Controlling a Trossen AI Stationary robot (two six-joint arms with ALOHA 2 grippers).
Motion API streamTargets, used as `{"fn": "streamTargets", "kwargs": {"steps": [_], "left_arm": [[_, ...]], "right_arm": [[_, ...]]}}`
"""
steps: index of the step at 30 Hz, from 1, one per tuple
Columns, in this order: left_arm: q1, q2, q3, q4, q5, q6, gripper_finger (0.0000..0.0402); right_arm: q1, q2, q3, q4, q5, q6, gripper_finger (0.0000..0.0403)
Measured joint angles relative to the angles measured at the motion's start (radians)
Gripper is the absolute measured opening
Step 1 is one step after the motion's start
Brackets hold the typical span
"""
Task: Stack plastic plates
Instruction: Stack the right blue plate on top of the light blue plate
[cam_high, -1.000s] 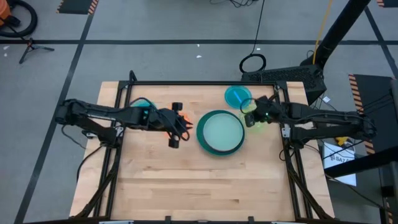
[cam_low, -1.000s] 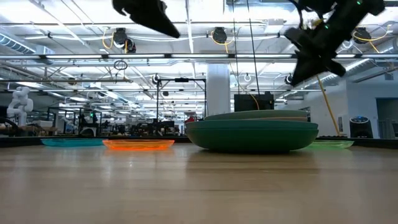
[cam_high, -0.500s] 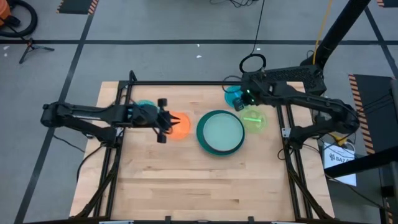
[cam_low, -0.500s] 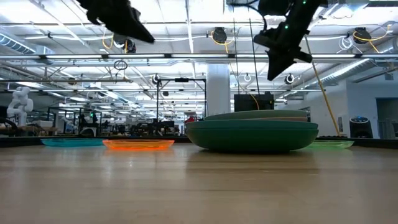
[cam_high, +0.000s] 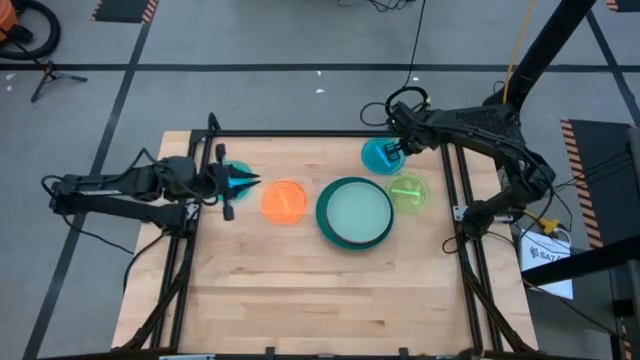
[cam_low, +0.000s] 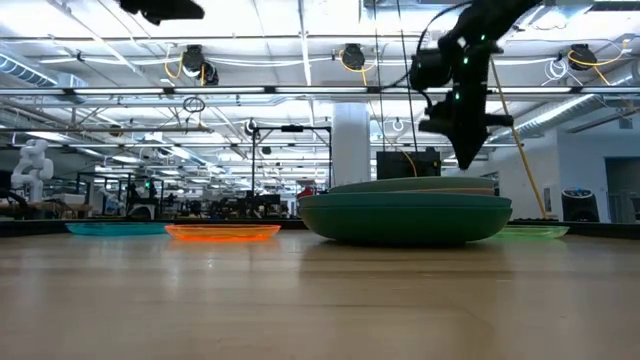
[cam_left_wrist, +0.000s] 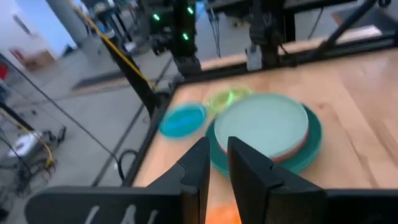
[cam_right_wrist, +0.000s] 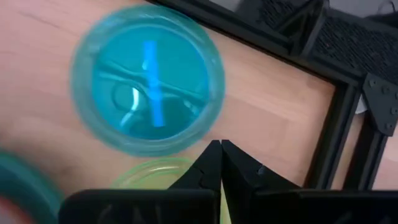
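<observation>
A stack of plates (cam_high: 354, 212) sits mid-table: a teal rim with a pale mint plate on top, and in the low view a dark green plate (cam_low: 405, 222) at the bottom. An orange plate (cam_high: 284, 200) lies to its left. A lime plate (cam_high: 408, 192) lies to its right. One translucent blue plate (cam_high: 379, 156) lies by the far edge. My right gripper (cam_high: 393, 151) hovers shut over its right rim (cam_right_wrist: 149, 93). My left gripper (cam_high: 250, 182) is slightly open in the air above a second blue plate (cam_high: 230, 170).
A black frame rail (cam_high: 330, 133) runs along the far edge, close behind the blue plate and the right gripper. Black frame posts stand at both sides of the table. The near half of the wooden table (cam_high: 320, 300) is bare wood.
My left gripper has drawn back from over the orange plate toward the table's left edge, and its fingers have stayed slightly open. My right gripper has moved from over the lime plate toward the far edge, turned, and come down above the blue plate. No plate has moved.
</observation>
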Motion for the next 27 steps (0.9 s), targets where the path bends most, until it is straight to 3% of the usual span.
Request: {"fn": "streamTargets", "kwargs": {"steps": [3,9,18,27], "left_arm": [[0.000,-0.012,0.000,-0.049,0.000,-0.027,0.0065],[-0.001,-0.014,0.000,-0.092,0.000,-0.046,0.0065],[-0.001,-0.014,0.000,-0.113,0.000,-0.053,0.0065],[-0.001,-0.014,0.000,-0.120,0.000,-0.052,0.0065]], "right_arm": [[-0.050,0.052,0.000,0.042,-0.009,-0.030,0.0006],[-0.135,0.125,0.000,0.126,-0.184,-0.072,0.0055],[-0.215,0.225,0.000,0.162,-0.208,-0.102,0.0132],[-0.243,0.295,0.000,0.196,-0.211,-0.137,0.0148]]}}
